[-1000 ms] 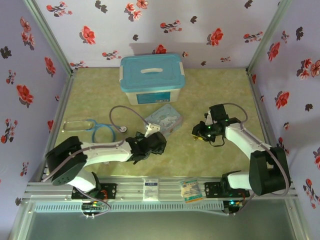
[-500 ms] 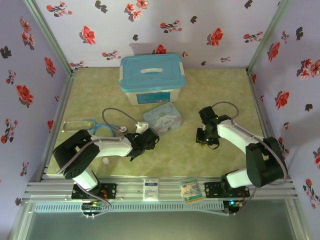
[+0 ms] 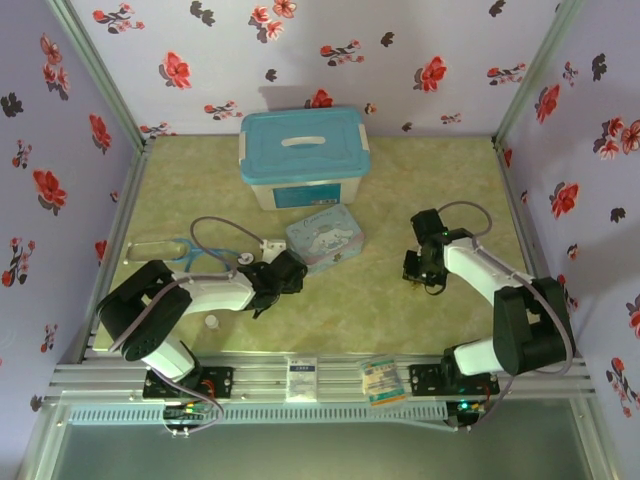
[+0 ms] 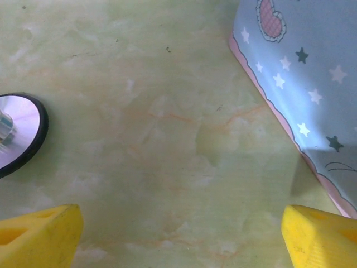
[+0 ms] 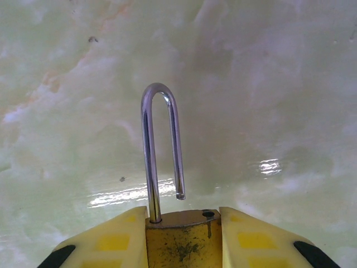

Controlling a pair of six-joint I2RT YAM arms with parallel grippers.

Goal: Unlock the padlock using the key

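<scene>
Right wrist view: we are gripping the padlock [image 5: 179,248] by its brass body in the right end effector [image 5: 183,230] over the table [image 5: 268,84], its shackle [image 5: 159,139] swung free, while our left end effector [image 4: 178,234] is hovering wide open beside the tin [image 4: 301,72], so any slackening grip risks dropping it.

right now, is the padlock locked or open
Open: the free end of the shackle hangs clear of its hole in the brass padlock, which the right gripper holds.
</scene>
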